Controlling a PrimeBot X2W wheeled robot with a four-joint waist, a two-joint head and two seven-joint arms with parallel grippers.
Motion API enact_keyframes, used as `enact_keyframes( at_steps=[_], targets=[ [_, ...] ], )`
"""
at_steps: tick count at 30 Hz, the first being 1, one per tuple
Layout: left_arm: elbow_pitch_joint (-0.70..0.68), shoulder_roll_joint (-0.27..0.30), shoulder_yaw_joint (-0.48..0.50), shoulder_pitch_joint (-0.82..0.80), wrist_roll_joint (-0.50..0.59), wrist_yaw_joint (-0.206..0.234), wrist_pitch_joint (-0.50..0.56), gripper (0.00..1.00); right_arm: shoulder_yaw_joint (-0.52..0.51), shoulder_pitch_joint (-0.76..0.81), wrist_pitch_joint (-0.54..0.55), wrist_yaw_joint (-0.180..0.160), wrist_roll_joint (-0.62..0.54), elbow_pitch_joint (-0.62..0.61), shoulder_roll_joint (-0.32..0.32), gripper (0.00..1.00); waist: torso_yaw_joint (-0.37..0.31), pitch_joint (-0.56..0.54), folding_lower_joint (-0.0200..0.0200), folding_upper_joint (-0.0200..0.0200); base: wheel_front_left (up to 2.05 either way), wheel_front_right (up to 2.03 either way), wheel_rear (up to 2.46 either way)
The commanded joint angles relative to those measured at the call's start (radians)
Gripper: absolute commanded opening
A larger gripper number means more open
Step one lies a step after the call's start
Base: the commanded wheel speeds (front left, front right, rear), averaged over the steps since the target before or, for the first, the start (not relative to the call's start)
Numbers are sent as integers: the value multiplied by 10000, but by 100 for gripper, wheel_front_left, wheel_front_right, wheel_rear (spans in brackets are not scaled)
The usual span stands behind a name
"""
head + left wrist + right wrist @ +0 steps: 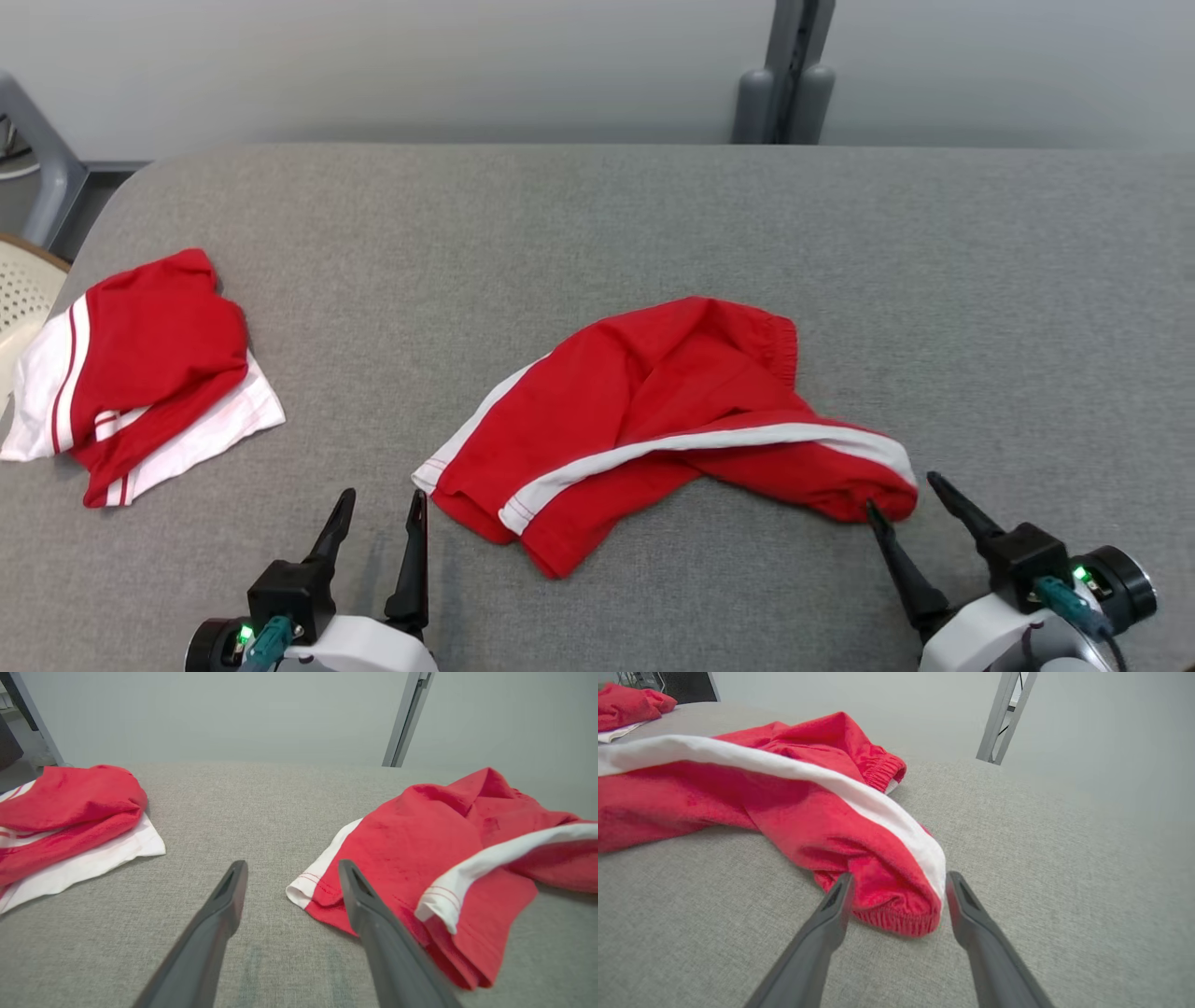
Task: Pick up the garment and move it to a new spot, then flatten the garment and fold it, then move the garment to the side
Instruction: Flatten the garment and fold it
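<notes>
Showing the red shorts (653, 411) lying crumpled near the middle of the grey fabric-covered table (597, 215), towards its near edge. A white side stripe runs across the shorts from the lower left hem to the right end, and a gathered elastic edge shows at the upper right. The left gripper (385, 495) is at the lower left with its jaws spread wide and nothing between them. In the left wrist view its right finger (373, 914) passes in front of the white-trimmed hem corner, and whether it touches the cloth cannot be told. The right gripper (901, 490) is at the lower right with its jaws also wide apart. In the right wrist view its two fingers (817, 942) stand on either side of the gathered right end of the shorts, close beside the cloth without pinching it. A second folded red-and-white garment (149, 364) lies well apart at the table's left edge. A grey post (784, 75) rises behind the table's far side.
</notes>
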Motion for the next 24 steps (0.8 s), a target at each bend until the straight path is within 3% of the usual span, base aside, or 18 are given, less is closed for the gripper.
enact_keyframes(
  at_steps=[1,10,24],
  targets=[
    [33,39,41,119,90,-54,-2,100,-314,182,1,-3,180,-268,61,100,-237,-301,0,0,0,0,0],
    [124,41,80,551,28,-79,-2,100,-2008,755,1,-3,805,-1426,796,100,-794,-1135,0,0,0,0,0],
    [508,41,-345,857,-681,-332,-2,100,-2418,1363,1,-1,870,-1555,1369,100,-1430,-1319,0,0,0,0,0]
  ],
)
